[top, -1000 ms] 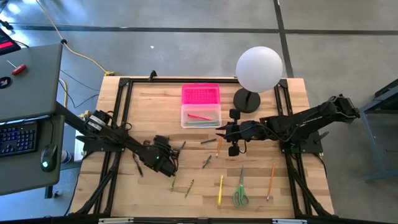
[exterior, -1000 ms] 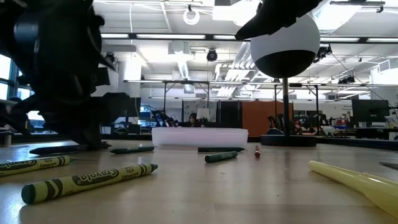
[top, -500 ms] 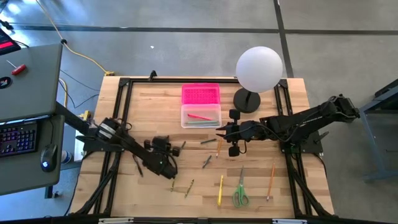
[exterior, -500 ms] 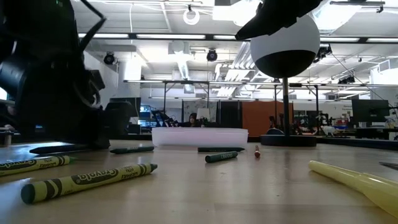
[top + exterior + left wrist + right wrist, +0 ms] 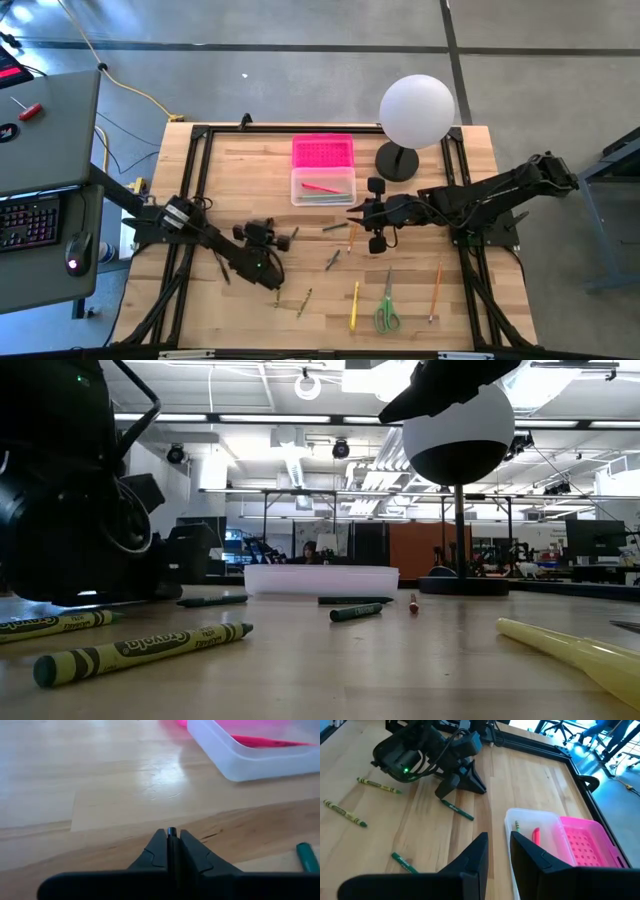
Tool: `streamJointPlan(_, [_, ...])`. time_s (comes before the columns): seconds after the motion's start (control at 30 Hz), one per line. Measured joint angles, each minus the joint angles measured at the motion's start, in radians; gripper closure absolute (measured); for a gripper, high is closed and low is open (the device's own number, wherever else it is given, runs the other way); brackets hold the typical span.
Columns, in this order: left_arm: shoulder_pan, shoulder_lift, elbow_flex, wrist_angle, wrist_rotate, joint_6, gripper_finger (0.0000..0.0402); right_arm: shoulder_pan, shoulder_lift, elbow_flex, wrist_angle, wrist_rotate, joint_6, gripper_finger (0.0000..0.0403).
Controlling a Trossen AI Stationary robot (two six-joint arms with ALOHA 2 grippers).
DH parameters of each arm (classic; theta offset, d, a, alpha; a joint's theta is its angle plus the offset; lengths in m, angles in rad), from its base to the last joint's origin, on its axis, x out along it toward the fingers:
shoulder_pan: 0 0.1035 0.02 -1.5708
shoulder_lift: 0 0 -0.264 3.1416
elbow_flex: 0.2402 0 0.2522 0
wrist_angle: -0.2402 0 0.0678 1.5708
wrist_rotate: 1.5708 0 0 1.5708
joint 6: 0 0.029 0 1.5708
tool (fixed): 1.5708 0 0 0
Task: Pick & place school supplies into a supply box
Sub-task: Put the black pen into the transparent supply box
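1. Wooden table (image 5: 250,165) inside a black frame stands on a grey floor; a desk with a keyboard (image 5: 25,222) lies beyond the table's 9 o'clock edge.
2. Lamp (image 5: 415,112), a white globe on a black base, stands at the table's 1 o'clock corner.
3. Box (image 5: 323,186) sits near the 12 o'clock edge, open, with pens inside; its pink lid (image 5: 322,152) lies touching it on the 12 o'clock side.
4. Left gripper (image 5: 283,242) is low over the table at 8 o'clock from the box. The left wrist view shows its fingers (image 5: 159,851) pressed together on a thin dark pencil (image 5: 171,832), whose tip shows between them.
5. Right gripper (image 5: 354,214) hovers just at 4 o'clock from the box, above loose pens. The right wrist view shows its fingers (image 5: 476,854) parted by a narrow gap, with nothing between them.
6. Scissors (image 5: 386,308), green-handled, lie near the 6 o'clock edge, with a yellow pencil (image 5: 354,305) just at their 9 o'clock and an orange pencil (image 5: 436,291) at their 3 o'clock.
7. Two crayons (image 5: 291,299) lie at 5 o'clock from the left gripper.
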Motion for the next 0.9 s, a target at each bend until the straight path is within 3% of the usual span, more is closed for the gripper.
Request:
streamJointPlan(0.2, [0.012, -0.143, 0.071, -0.131, 0.021, 0.027, 0.0356, 0.000, 0.000, 0.000, 0.005, 0.007, 0.000, 0.0344])
streamJointPlan(0.43, [0.089, -0.363, 0.147, -0.152, 0.005, 0.480, 0.0356, 0.000, 0.000, 0.000, 0.009, 0.007, 0.000, 0.0344])
streamJointPlan(0.57, [0.193, -0.437, 0.180, 0.012, 0.059, 0.911, 0.0357, 0.000, 0.000, 0.000, 0.016, 0.006, -0.005, 0.0344])
streamJointPlan(0.7, [0.336, -0.460, 0.182, 0.297, 0.222, 1.320, 0.0357, 0.001, 0.000, 0.000, 0.028, 0.003, -0.009, 0.0344])
streamJointPlan(0.83, [0.489, -0.419, 0.185, 0.553, 0.438, 1.579, 0.0354, 0.001, 0.000, 0.000, 0.034, -0.001, -0.008, 0.0344])
streamJointPlan(0.9, [0.555, -0.392, 0.179, 0.605, 0.517, 1.645, 0.0354, 0.001, 0.000, 0.000, 0.029, 0.000, 0.004, 0.0344])
